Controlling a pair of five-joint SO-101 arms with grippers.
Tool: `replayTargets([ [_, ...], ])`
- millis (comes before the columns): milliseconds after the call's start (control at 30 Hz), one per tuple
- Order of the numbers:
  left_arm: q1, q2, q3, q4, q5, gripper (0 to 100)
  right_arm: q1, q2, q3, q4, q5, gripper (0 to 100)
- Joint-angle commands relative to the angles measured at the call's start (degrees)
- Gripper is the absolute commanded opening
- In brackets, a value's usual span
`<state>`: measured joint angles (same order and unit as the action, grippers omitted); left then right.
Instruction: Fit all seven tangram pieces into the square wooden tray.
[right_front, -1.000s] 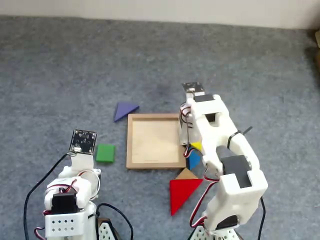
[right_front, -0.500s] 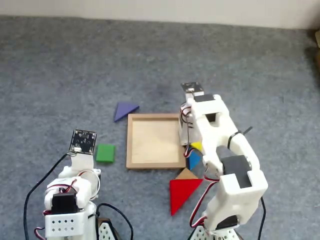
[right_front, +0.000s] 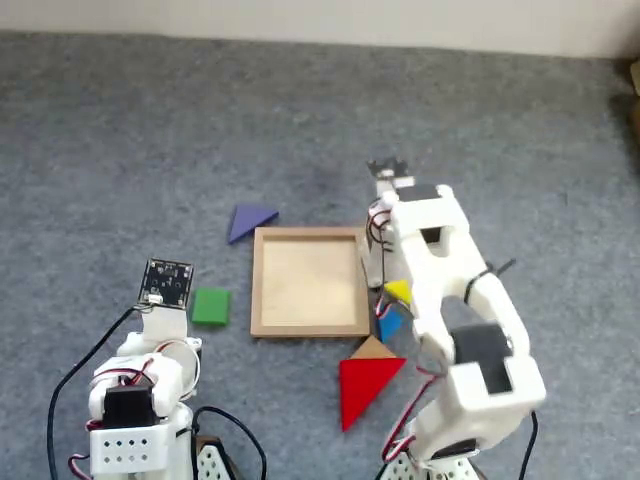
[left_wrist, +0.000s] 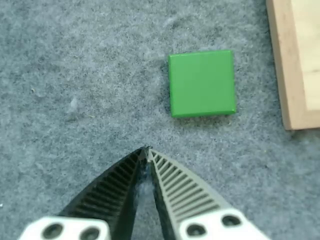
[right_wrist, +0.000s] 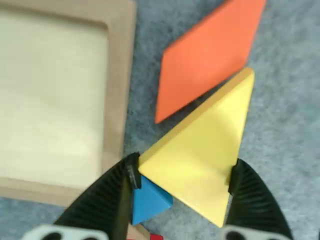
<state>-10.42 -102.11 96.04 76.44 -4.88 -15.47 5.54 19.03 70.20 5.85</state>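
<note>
High view. Grey carpet (right_front: 150, 120) as ground. Square wooden tray (right_front: 258, 285) at centre, edges square to the view. Around it, all off the tray:
- purple triangle (right_front: 250, 220), just off the far left corner, its long point aimed away from the tray
- green square (right_front: 210, 306), beside the left rim
- red triangle (right_front: 365, 385), near the near right corner, tip toward the arm bases
- tan triangle (right_front: 374, 348), touching the red one's far edge
- blue piece (right_front: 388, 322) and yellow triangle (right_front: 397, 291), along the right rim

Right arm (right_front: 440, 260) stretched forward along the tray's right side, covering the ground there. Left arm (right_front: 150, 370) folded back near its base, wrist to the left of the green square.

Left wrist view. Left gripper (left_wrist: 145, 152) has its fingertips meeting on nothing, pointing at the carpet short of the green square (left_wrist: 202, 83). The square lies flat, apart from the tray rim (left_wrist: 287, 75).

Right wrist view. Right gripper (right_wrist: 182, 172) is clamped on the yellow triangle, one finger at each side. One corner of it points toward the orange parallelogram (right_wrist: 207, 55), whose long axis slants away from the tray rim (right_wrist: 120, 85). The blue piece (right_wrist: 147, 202) is partly covered by the yellow triangle.
</note>
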Motion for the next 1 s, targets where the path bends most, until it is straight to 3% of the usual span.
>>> replayTargets([
  [0,-1.10,-1.98,1.19,0.35,-0.09,1,-0.66,-9.10,-2.15,1.01,0.70,18.4],
  [200,-1.10,-1.98,1.19,0.35,-0.09,1,-6.64,-12.79,-2.24,2.15,-0.35,18.4],
  [500,-1.10,-1.98,1.19,0.35,-0.09,1,-17.98,-12.70,-2.51,1.36,-16.88,18.4],
  [633,-1.10,-1.98,1.19,0.35,-0.09,1,-21.76,-12.53,-2.33,-3.82,-23.47,18.4],
  [967,-1.10,-1.98,1.19,0.35,-0.09,1,-21.85,-4.26,-4.88,-4.97,-26.37,18.4],
])
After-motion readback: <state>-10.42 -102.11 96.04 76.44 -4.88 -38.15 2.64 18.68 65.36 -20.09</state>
